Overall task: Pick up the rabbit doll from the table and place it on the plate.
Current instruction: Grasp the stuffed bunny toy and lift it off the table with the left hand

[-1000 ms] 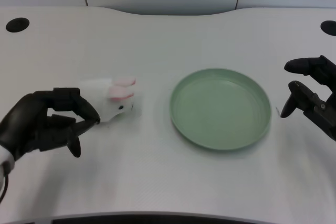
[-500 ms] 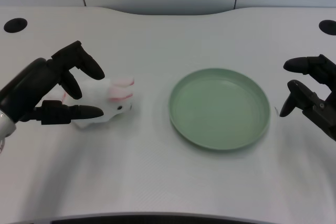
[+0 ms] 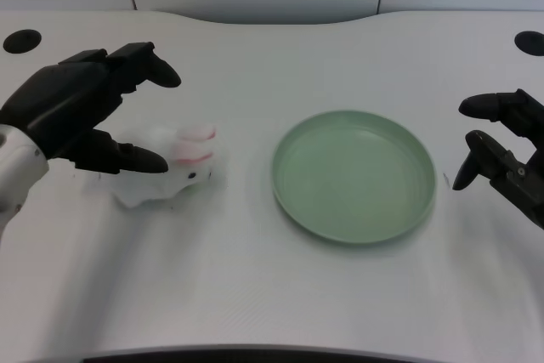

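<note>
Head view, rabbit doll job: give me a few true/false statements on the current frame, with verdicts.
1. The white plush rabbit doll with pink ears lies on the white table. True.
2. The round green plate already holds the doll. False: nothing lies on the plate, and the doll is to its left on the table.
3. The black left hand has its fingers spread above the doll. True.
4. The left hand has lifted the doll off the table. False: the doll rests on the table.
5. The plate sits left of the doll. False: it sits to the right.
</note>
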